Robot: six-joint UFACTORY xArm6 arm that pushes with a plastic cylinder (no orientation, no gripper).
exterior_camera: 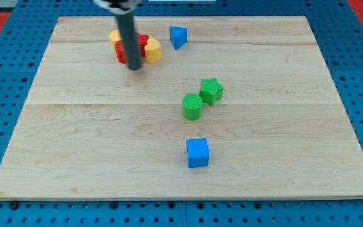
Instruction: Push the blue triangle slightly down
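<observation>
The blue triangle [178, 36] lies near the view's top, a little left of centre. My tip [135, 67] is at the end of the dark rod, down and to the left of the blue triangle, well apart from it. The rod stands in front of a cluster of red and yellow blocks. The tip sits just below that cluster.
Two red blocks [141, 45] and two yellow blocks [153, 50] [115, 36] are clustered behind the rod. A green star [211, 91] and a green cylinder [192, 106] touch near the centre. A blue cube [198, 152] lies lower down. The wooden board [74, 139] rests on a blue pegboard.
</observation>
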